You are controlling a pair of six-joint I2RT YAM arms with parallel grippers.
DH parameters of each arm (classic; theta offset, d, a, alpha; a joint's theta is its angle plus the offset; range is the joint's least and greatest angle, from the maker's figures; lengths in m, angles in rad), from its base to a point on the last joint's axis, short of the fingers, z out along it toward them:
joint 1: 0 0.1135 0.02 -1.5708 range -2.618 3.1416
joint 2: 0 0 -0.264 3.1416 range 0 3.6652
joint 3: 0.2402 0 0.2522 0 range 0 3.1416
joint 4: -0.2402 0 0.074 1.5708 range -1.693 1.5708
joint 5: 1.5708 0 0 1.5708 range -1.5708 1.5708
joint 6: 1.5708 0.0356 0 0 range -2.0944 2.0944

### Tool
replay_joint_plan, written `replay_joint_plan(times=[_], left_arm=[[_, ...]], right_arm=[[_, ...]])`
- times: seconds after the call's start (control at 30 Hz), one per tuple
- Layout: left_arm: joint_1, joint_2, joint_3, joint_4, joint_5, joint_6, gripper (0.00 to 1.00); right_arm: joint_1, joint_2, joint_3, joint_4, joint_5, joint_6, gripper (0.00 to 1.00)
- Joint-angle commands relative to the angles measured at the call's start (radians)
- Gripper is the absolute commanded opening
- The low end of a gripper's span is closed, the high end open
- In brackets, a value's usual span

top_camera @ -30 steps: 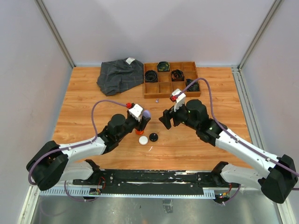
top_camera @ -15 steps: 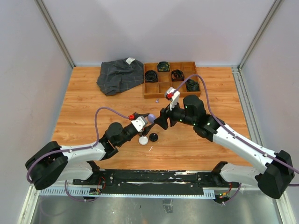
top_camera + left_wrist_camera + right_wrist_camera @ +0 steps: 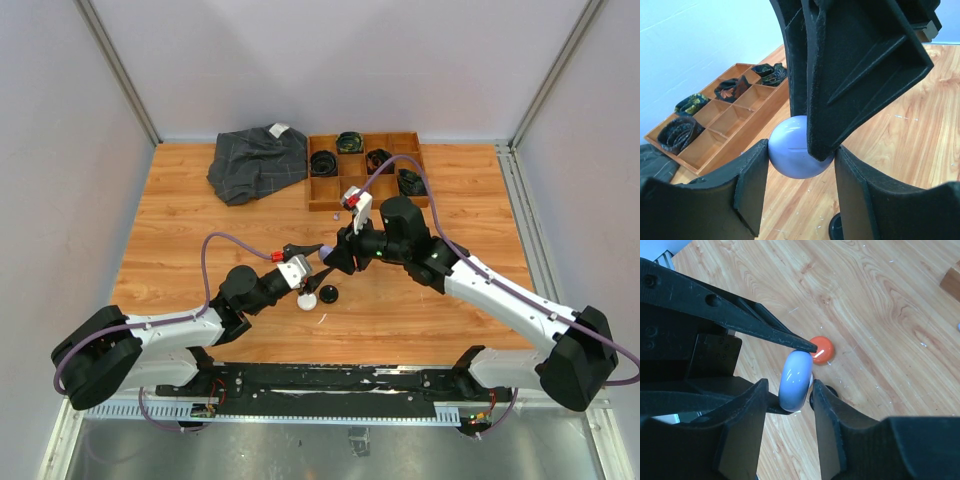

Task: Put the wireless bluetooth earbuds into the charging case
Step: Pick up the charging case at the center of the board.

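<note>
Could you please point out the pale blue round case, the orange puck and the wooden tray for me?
pale blue round case point(image 3: 795, 150), left wrist view, its rounded front.
orange puck point(image 3: 822, 350), right wrist view, its top.
wooden tray point(image 3: 737, 145), left wrist view, its outer side wall.

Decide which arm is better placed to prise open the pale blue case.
Right, probably: the left gripper clamps the pale blue case above the table as holder, while the right gripper straddles it, free to pull.

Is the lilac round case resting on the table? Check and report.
No, the left gripper holds the lilac round case in the air, clear of the wooden table.
</note>
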Motion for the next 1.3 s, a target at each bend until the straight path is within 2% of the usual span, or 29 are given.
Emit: replay_joint_plan(times=[0.0,0.2,0.4,0.63,0.83,0.93,1.0,1.27], left_arm=[[-0.009,-0.023,-0.014,0.060,0.016,0.012,0.36],[-0.009,-0.038,-0.022,0.048,0.018,-0.005,0.38],[-0.008,-0.129,-0.020,-0.106,0.049,0.001,0.47],[0.002,-0.237,0.005,-0.307,0.092,0.032,0.63],[0.083,-0.268,0.046,-0.417,0.284,-0.006,0.68],[0.121,-0.263,0.059,-0.417,0.380,-0.032,0.69],[0.165,-0.249,0.067,-0.395,0.492,-0.076,0.69],[0.252,-0.181,0.085,-0.266,0.741,-0.248,0.67]], right_arm=[[-0.020,0.013,0.047,-0.028,-0.022,0.009,0.40],[-0.020,0.013,0.056,-0.055,-0.018,-0.017,0.24],[-0.020,-0.009,0.085,-0.128,-0.017,-0.087,0.09],[-0.021,-0.038,0.120,-0.206,-0.038,-0.180,0.07],[-0.020,-0.037,0.176,-0.300,-0.080,-0.276,0.06],[-0.021,-0.037,0.188,-0.335,-0.146,-0.341,0.07],[-0.020,-0.034,0.197,-0.364,-0.207,-0.392,0.10],[-0.019,-0.025,0.210,-0.415,-0.282,-0.483,0.09]])
